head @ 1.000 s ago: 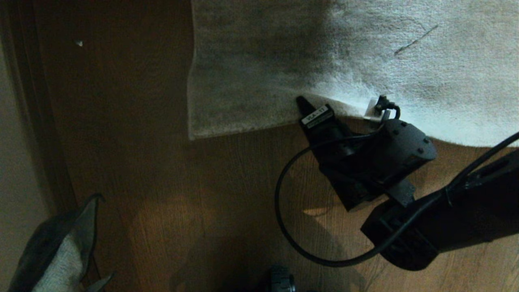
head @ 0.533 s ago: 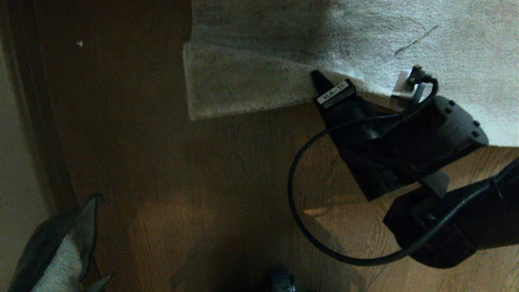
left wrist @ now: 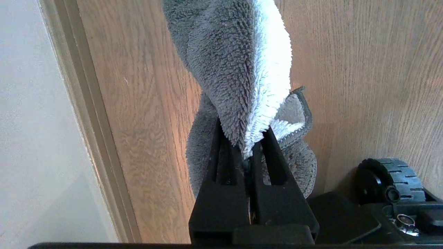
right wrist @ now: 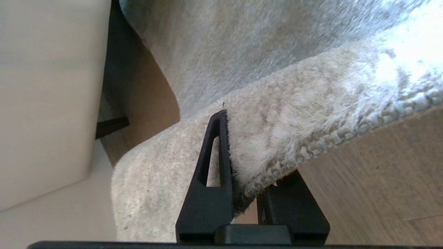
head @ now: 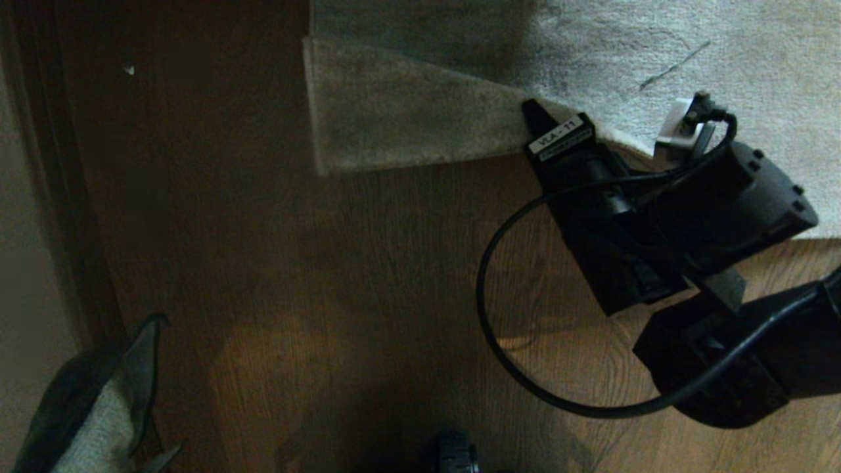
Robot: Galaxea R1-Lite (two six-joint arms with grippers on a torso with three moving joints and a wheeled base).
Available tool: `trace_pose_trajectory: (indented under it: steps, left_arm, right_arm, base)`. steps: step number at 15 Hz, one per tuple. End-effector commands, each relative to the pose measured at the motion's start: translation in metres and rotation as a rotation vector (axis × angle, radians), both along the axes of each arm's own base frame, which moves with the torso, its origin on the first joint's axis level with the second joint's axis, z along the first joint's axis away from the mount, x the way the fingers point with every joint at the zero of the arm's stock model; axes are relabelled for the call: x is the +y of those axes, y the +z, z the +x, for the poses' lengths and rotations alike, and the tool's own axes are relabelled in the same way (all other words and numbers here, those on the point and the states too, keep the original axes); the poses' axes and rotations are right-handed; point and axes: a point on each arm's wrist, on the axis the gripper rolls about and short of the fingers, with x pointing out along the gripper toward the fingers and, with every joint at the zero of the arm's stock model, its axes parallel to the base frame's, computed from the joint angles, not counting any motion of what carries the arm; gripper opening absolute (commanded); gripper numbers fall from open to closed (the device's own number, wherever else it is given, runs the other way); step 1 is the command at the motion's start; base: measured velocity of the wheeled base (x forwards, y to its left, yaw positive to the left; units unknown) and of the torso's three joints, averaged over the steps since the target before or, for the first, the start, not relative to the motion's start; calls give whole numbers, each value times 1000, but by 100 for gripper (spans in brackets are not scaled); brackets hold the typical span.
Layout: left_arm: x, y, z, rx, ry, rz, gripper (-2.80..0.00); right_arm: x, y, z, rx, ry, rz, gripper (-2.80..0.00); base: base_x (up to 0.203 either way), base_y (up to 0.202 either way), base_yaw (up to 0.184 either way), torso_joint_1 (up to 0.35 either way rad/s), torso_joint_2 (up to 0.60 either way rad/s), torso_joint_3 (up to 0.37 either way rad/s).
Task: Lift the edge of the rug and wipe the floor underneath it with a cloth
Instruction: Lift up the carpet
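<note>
The grey-beige rug lies across the far part of the head view. Its rug edge (head: 407, 156) and square corner are raised off the floor (head: 328, 263) of dark brown planks. My right gripper (head: 545, 125) is shut on that border, with one finger on the pile and the other under it. The right wrist view shows the same grip (right wrist: 256, 145) on the stitched rug edge (right wrist: 328, 138). The fuzzy grey cloth (left wrist: 235, 62) hangs from my left gripper (left wrist: 252, 135), which is shut on it. In the head view the cloth (head: 98, 407) shows at the near left.
A pale wall with a dark skirting (head: 26, 197) runs along the left. A small white speck (head: 128, 69) lies on the planks at the far left. My base wheel (left wrist: 391, 176) sits close beside the hanging cloth. The right arm's cable (head: 499, 315) loops over the bare planks.
My right gripper has carried the rug edge farther away and to the right, folding it back over the rug and baring more planks. The left arm and the cloth have stayed still.
</note>
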Motion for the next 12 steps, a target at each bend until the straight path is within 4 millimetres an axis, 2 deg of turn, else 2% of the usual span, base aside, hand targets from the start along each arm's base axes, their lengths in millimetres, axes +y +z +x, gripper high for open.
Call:
trace_pose_trajectory:
  steps: [1,5,12]
  left_arm:
    - [0,0,0,-1,0,0,-280]
    - [0,0,0,-1,0,0,-280]
    - [0,0,0,-1,0,0,-280]
  right_arm:
    - [-7,4,2,-31,-45,24,-280]
    - [-26,7,13,-38,-136,11,-280]
    - [-69,24,9,-67,-230,75,-280]
  base:
    - [0,0,0,0,0,0]
    - [0,0,0,0,0,0]
    - [0,0,0,0,0,0]
